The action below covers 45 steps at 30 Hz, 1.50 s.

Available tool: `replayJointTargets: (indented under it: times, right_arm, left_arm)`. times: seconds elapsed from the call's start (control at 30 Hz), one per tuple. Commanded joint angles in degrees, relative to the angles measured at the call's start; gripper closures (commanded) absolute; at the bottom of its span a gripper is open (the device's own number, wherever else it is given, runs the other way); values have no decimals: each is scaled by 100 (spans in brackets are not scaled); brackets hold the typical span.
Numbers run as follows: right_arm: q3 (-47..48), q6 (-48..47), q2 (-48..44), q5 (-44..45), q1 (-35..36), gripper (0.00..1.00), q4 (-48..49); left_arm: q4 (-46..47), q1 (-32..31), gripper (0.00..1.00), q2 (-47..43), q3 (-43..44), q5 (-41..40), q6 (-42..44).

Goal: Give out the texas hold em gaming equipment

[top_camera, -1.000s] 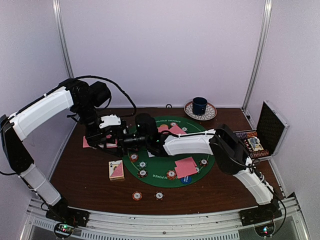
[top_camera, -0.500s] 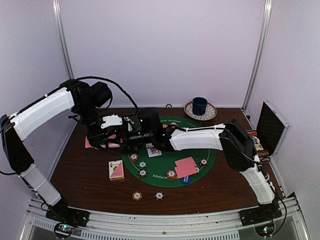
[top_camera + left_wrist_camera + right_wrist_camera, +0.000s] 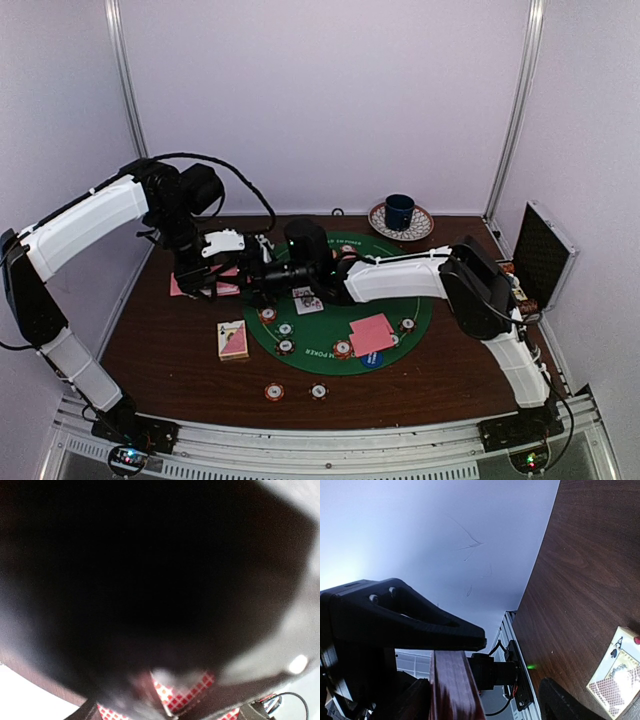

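The pink-backed cards (image 3: 451,687) show only as a red stack seen edge-on in my right wrist view, and as a scrap of red lattice at the bottom of my left wrist view, which is otherwise blacked out by something close. My left pincer (image 3: 238,270) is clamped on them above the table's (image 3: 180,370) left half. My right pincer (image 3: 262,278) stands apart around the stack. From above, their meeting is a dark tangle.
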Motion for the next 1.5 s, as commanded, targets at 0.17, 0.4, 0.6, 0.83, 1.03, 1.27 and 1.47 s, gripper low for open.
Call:
replayJointTargets:
  times: [0.17,0.4,0.6,0.83,1.03,1.27,1.47]
  right_arm:
    - [-465,531,-477,-155,-241,22,906]
    - [-786,553,-688,-162,-421,31,1066]
    - [-736,633,-616,-251,-412,37,1066]
    - [-790,839,-504,-399,-365,50,1238]
    - [-925,872,-582,-536,-360,63,1248]
    - [-1172,841,-726,-583,-391,75,1232]
    - [-1299,991,-792,-583,-434,84,1458]
  left_arm:
    - [-197,8,100,-140,5,-28,-35]
    - [-197,8,100,-149,-21,-30,-39]
    - [-197,12,100,-147,5,-28,-38]
    - [-200,8,100,-134,12,-19,-35]
    - [-201,8,100,-124,40,-14,-35]
    - [-219,8,100,-105,64,-5,-35]
    - [-236,8,100,-88,83,-1,-44]
